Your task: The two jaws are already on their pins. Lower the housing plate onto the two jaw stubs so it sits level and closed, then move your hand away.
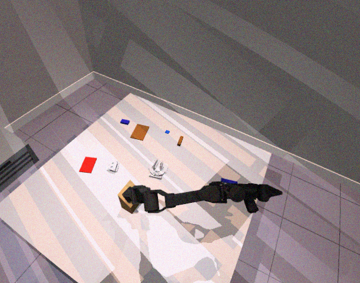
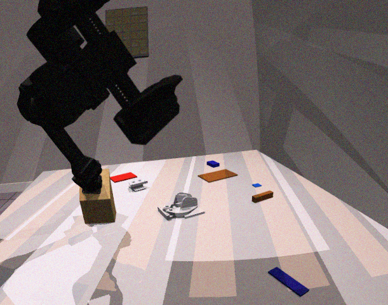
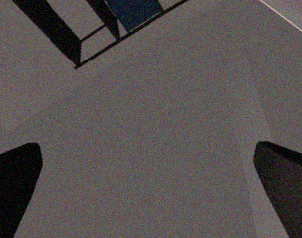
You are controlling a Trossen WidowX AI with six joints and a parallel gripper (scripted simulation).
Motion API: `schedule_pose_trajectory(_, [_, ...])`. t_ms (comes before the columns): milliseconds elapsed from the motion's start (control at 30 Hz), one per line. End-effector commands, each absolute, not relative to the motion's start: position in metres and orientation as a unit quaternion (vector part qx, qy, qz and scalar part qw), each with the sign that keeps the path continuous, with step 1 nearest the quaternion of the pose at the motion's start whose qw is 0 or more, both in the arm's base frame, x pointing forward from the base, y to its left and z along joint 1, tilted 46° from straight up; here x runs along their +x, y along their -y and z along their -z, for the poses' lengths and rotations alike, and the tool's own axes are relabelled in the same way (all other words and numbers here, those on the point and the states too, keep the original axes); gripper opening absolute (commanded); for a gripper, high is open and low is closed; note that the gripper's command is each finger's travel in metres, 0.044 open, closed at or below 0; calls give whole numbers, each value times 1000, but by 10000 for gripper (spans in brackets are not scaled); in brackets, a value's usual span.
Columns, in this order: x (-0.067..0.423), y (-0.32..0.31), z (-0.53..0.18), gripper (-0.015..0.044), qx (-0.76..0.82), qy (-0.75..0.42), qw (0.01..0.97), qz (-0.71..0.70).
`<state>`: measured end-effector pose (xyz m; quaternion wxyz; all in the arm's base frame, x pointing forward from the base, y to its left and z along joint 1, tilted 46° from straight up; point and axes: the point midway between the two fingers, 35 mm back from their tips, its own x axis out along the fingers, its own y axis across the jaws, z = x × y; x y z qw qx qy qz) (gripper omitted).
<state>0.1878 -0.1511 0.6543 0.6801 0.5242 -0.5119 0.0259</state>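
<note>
Two grey claws [image 1: 161, 166] [image 2: 189, 203], long axes near-parallel, upward in top view
</note>
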Motion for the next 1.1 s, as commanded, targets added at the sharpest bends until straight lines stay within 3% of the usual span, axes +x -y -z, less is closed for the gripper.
schedule_pose_trajectory(0, [213,159,-639,440,530,487,694,-1])
schedule_pose_trajectory(1067, [346,148,-549,440,519,306,793,94])
